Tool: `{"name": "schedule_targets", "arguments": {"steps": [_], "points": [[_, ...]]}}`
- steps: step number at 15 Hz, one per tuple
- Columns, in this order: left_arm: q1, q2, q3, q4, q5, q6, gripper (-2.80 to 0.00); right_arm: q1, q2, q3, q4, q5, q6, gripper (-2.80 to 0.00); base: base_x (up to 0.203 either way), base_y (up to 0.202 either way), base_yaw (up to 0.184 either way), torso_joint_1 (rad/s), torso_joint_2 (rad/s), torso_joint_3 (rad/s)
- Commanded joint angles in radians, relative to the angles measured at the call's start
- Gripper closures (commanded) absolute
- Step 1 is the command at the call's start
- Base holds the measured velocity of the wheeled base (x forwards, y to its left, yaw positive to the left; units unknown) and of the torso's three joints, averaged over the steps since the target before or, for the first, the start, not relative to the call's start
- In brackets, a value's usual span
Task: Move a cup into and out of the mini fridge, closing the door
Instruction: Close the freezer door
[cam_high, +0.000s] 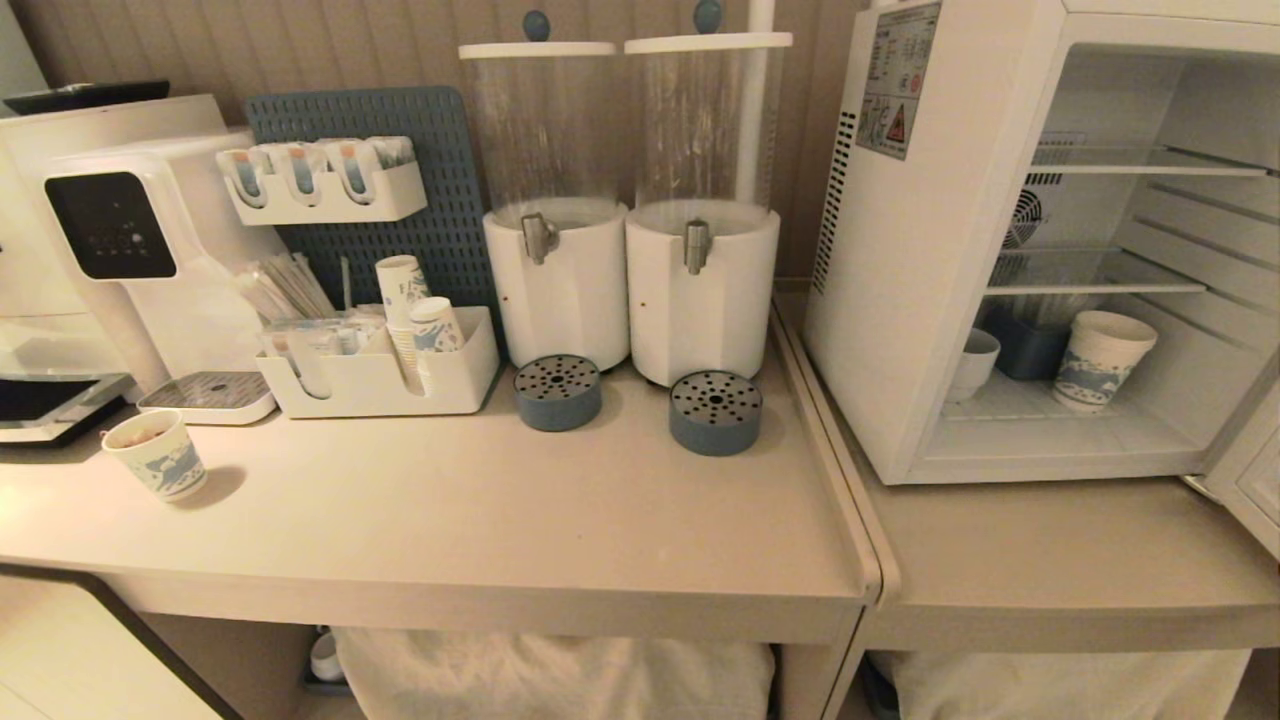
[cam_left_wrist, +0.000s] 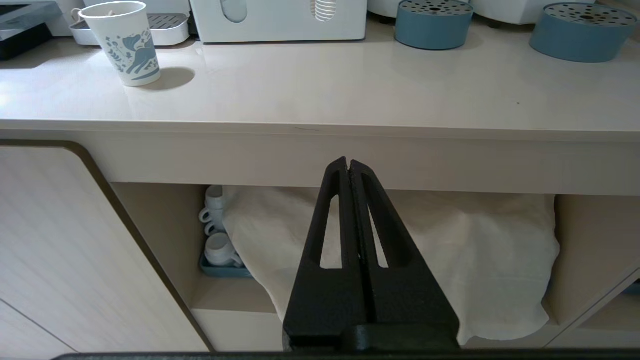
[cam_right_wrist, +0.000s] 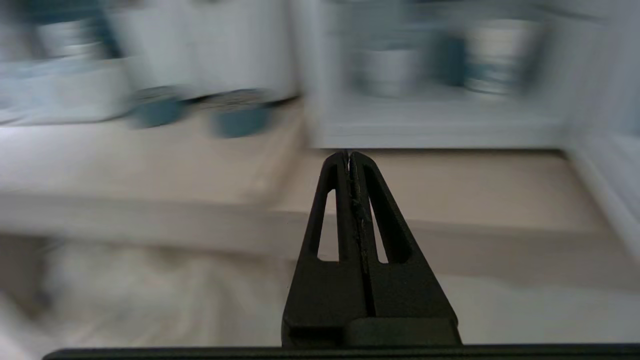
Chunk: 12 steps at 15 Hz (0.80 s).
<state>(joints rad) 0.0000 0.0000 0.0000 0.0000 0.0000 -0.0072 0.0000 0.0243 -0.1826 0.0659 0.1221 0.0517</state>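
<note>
Beige counter, cup (cam_high: 973, 362) inside mini fridge (cam_high: 930, 250), far beyond right end effector (cam_right_wrist: 349, 156)

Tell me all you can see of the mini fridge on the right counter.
The mini fridge is a boxy white appliance standing upright on the right counter. Its door is swung open to the right. Its side has vent slots and a warning sticker. Inside are wire shelves, a fan, and on the floor a small white cup, a dark blue container and a patterned paper cup.

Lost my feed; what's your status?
Left gripper and right gripper shut, empty, below counter level. Cup inside mini fridge; door open. Nothing blocking.
</note>
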Motion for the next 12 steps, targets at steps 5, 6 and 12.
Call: {"name": "schedule_targets", "arguments": {"steps": [5,6,12], "points": [[0.000,0.001,0.000,0.000,0.000,0.000,0.00,0.000,-0.023,0.187,-0.057,-0.115,-0.100,0.00,0.000,0.000,0.000,0.000,0.00,0.000],[0.000,0.002,0.000,0.000,0.000,0.001,0.00,0.000,-0.023,0.178,-0.038,-0.115,-0.099,0.00,0.000,0.000,0.000,0.000,0.00,0.000],[0.000,0.002,0.000,0.000,0.000,0.000,0.00,0.000,-0.023,0.178,-0.038,-0.116,-0.093,0.00,-0.069,0.000,0.000,0.001,0.00,0.002]]}}
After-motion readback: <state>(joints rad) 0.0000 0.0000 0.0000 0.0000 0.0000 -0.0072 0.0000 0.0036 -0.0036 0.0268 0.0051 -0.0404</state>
